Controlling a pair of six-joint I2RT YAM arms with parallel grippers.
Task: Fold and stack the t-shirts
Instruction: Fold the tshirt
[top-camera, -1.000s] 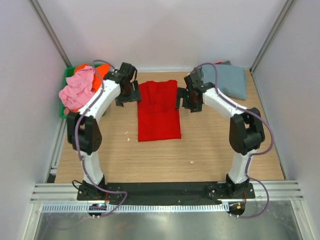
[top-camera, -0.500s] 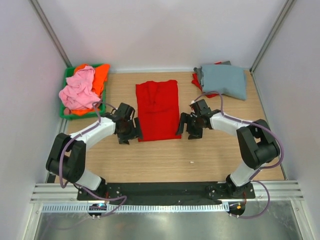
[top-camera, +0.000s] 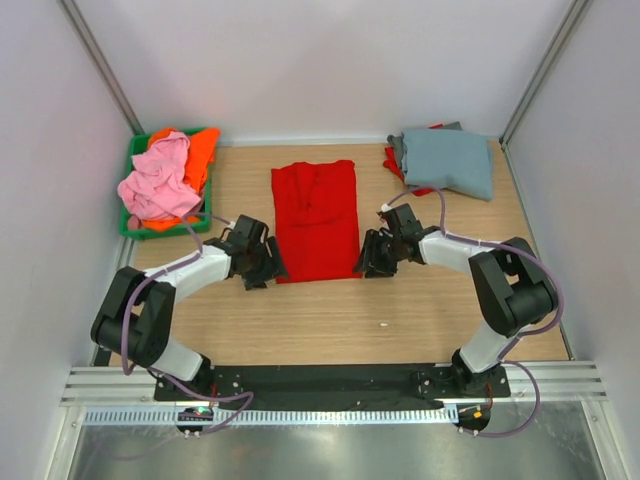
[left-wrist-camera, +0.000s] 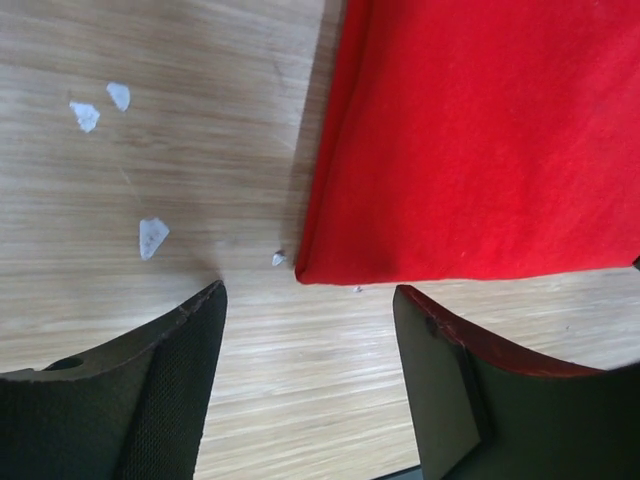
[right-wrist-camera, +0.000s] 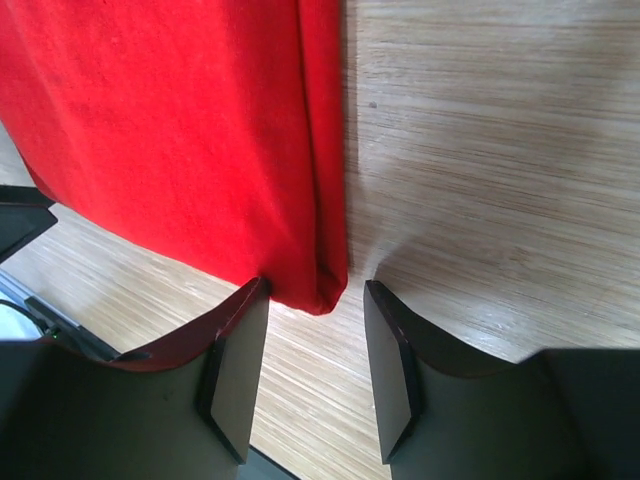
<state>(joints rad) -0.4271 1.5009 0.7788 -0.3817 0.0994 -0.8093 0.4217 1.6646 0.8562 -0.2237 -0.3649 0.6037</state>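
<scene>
- Here, the bright red t-shirt (top-camera: 315, 220) is laid flat in the middle of the table (top-camera: 330, 320), folded into a long strip that runs from near to far.
- Both arms are stretched low over the wood and bent inward from their bases, so that the near end of the strip is flanked on each side.
- The left gripper (top-camera: 268, 268) is held at the near-left corner of the strip, with its fingers parted. In the left wrist view that corner is seen in the gap just beyond the fingertips. No cloth is clasped.
- The right gripper (top-camera: 368, 262) is held at the near-right corner, its fingers likewise spread. In the right wrist view the folded corner is seen reaching just between the two fingertips, close to the left one. Nothing is pinched.
- One grey-blue t-shirt (top-camera: 455, 162) is kept folded at the far right corner. Red cloth (top-camera: 395, 160) is shown under its left edge, but what it is cannot be told.
- One pink t-shirt (top-camera: 158, 180) and one orange t-shirt (top-camera: 200, 150) are heaped, crumpled, in the single green bin (top-camera: 137, 150) at the far left, the pink one spilling over the rim.
- At least four t-shirts are counted in all, with two arms and one bin.
- A few white specks (left-wrist-camera: 150, 235) are seen on the wood to the left of the red corner.
</scene>
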